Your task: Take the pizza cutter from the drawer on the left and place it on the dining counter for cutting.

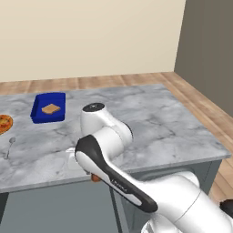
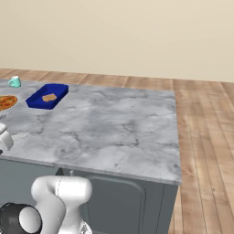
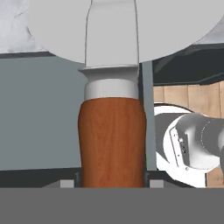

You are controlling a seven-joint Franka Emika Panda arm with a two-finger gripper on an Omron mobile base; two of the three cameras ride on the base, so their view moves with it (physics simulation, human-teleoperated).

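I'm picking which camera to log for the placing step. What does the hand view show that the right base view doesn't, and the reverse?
Hand view alone: the pizza cutter seen close, its reddish-brown handle clamped between the gripper fingertips and its silver wheel rising above the dining counter's edge.

Right base view alone: the blue tray holding a piece of bread, the pizza, a teal mug and the beige wall.

Both: the dining counter with its veined marble top and dark grey base, and the wooden floor.
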